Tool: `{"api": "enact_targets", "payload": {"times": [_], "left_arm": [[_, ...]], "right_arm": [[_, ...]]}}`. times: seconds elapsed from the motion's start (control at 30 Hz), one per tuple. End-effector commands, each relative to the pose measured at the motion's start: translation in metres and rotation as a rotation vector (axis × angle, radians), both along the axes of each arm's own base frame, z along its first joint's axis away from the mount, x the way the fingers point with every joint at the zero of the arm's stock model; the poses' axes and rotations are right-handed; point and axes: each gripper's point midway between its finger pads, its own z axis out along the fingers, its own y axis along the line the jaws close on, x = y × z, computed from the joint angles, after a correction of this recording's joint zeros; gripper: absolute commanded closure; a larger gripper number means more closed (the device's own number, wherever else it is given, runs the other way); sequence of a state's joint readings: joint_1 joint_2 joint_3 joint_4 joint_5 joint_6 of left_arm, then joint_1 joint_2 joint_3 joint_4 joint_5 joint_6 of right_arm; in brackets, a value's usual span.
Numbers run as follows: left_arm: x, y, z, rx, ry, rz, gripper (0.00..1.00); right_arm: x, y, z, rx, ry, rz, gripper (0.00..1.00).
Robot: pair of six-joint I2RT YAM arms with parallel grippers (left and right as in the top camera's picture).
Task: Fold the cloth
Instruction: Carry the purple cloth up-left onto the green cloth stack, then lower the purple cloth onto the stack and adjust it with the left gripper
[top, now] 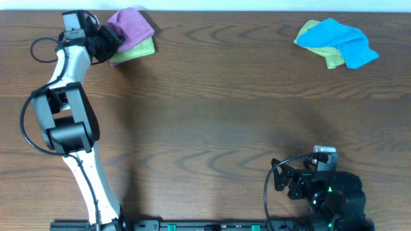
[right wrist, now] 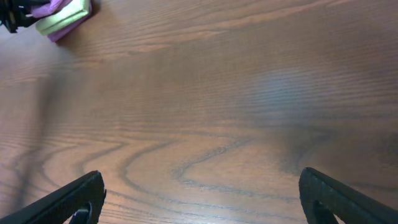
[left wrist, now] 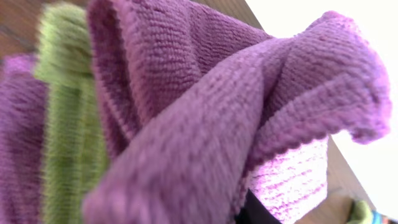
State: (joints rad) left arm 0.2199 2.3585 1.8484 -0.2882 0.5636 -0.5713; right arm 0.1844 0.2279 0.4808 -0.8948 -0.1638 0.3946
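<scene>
The lilac-purple cloth (top: 131,24) is bunched at the far left back of the table, on top of a lime-green folded cloth (top: 136,50). My left gripper (top: 106,40) is at the purple cloth's left edge and is partly open and opening. In the left wrist view the purple cloth (left wrist: 205,112) fills the frame, with the green cloth (left wrist: 62,124) behind it and only a dark finger tip (left wrist: 252,214) showing. The white tag is hidden. My right gripper (top: 286,179) is open and empty over bare wood (right wrist: 202,196) at the front right.
A bright blue cloth (top: 339,40) lies crumpled on another lime-green cloth (top: 311,35) at the back right. The wooden table's (top: 212,115) back edge runs just behind both piles. The right wrist view shows the purple and green pile (right wrist: 62,15) far off.
</scene>
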Motion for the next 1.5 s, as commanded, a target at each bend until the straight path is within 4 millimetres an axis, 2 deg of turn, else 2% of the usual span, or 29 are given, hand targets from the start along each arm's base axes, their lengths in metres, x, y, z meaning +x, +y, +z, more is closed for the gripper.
{"api": "enact_targets", "payload": {"times": [0.0,0.1,0.17,0.23,0.47,0.63,0.93,1.13,1.27,1.33,1.47], "left_arm": [[0.003,0.021,0.009,0.03,-0.023,0.031,0.65],[0.003,0.026,0.009,0.026,-0.024,0.037,0.53],[0.002,0.026,0.01,0.021,-0.025,0.035,0.51],[0.002,0.023,0.011,0.007,-0.03,0.023,0.42],[0.003,0.024,0.015,-0.004,-0.039,0.016,0.28],[0.007,0.029,0.029,-0.013,-0.072,0.013,0.28],[0.012,0.04,0.076,0.007,-0.138,0.024,0.22],[0.011,0.045,0.104,0.022,-0.185,0.029,0.22],[0.009,0.042,0.123,0.018,-0.215,0.021,0.25],[0.009,0.035,0.129,0.017,-0.226,0.011,0.34],[0.013,0.017,0.128,0.03,-0.222,-0.003,0.54]], "right_arm": [[0.0,-0.002,0.0,0.008,0.0,-0.017,0.01],[0.0,-0.002,0.0,0.008,0.0,-0.017,0.01],[0.0,-0.002,0.0,0.008,0.0,-0.017,0.01],[0.0,-0.002,0.0,0.008,0.0,-0.017,0.01],[0.0,-0.002,0.0,0.008,0.0,-0.017,0.01],[0.0,-0.002,0.0,0.009,0.0,-0.017,0.01],[0.0,-0.002,0.0,0.008,0.0,-0.017,0.01],[0.0,-0.002,0.0,0.008,0.0,-0.017,0.01],[0.0,-0.002,0.0,0.008,0.0,-0.017,0.01],[0.0,-0.002,0.0,0.008,0.0,-0.017,0.01],[0.0,-0.002,0.0,0.008,0.0,-0.017,0.01]]}}
